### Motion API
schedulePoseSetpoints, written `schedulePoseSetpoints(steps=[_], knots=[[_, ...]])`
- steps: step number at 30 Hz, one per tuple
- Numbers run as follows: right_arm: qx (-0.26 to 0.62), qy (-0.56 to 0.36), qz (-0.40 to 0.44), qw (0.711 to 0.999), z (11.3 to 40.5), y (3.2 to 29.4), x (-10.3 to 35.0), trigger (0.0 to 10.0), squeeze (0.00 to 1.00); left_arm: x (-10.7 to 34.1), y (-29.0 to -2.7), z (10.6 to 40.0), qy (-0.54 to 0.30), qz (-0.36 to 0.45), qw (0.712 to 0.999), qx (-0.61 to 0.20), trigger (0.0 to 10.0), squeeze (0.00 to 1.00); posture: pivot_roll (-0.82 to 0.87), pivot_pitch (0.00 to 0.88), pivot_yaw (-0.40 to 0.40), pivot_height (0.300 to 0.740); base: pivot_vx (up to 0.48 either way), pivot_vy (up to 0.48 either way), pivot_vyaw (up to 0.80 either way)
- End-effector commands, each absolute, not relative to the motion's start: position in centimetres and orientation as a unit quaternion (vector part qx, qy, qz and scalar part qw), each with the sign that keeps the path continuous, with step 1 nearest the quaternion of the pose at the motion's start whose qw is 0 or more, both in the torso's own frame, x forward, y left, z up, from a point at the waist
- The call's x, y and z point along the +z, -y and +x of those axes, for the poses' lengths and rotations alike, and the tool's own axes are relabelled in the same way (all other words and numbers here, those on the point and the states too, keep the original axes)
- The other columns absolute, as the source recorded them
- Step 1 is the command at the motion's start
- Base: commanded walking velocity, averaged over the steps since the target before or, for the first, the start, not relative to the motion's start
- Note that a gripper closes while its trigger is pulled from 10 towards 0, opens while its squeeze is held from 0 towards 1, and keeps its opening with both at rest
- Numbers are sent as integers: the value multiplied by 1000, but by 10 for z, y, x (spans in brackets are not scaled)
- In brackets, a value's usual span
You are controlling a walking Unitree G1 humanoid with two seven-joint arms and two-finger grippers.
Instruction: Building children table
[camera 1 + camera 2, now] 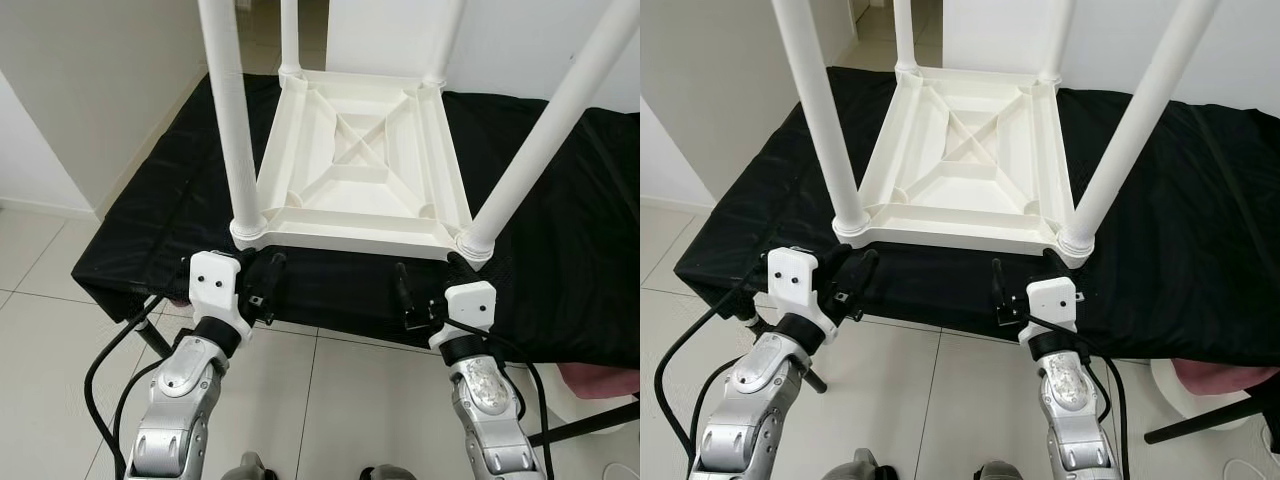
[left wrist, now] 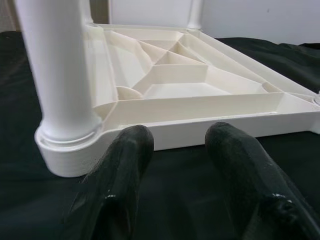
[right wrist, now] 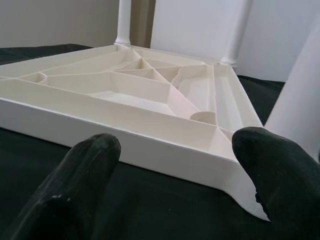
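A white plastic children's table (image 1: 360,165) lies upside down on a desk covered in black quilted cloth (image 1: 560,250), its ribbed underside facing up and its near edge close to the desk's front edge. All four round white plastic legs (image 1: 228,110) stand upright in the corner sockets: two at the near corners, two at the far ones. As far as the pictures show, the leg fitting looks done; whether each leg is pushed fully home cannot be told, though the near-left leg appears seated flush in its collar in the left wrist view.

The left hand (image 1: 262,285) sits at the desk's front edge just before the near-left corner of the tabletop, its two black fingers (image 2: 117,170) parted and gripping nothing. The right hand (image 1: 425,290) sits just before the near-right corner, fingers (image 3: 90,165) spread wide and likewise empty, with one finger close beside the corner.

What seems left is checking the legs and turning the table upright, which would probably call for both hands taking the near edge.
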State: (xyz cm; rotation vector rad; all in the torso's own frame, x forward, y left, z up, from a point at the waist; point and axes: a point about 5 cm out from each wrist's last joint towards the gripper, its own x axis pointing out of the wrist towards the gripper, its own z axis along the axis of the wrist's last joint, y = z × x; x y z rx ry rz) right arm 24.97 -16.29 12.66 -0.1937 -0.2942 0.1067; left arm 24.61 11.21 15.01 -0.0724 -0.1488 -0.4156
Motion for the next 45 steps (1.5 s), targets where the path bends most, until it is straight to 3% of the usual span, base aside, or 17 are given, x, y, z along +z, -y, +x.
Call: schedulePoseSetpoints(steps=[1,20,45], knots=[[50,146,-102,983,251,164,126,10000,0,154,-109,243,84,-27,971,-222,10000,0,-68,87,38,740,0,0,0],[51,147,-105,982,251,164,126,10000,0,154,-107,244,87,-37,971,-220,10000,0,-77,87,31,740,0,-277,0],[68,145,-112,981,253,160,126,10000,0,155,-107,248,83,-60,973,-209,10000,0,-74,83,29,740,0,16,0]])
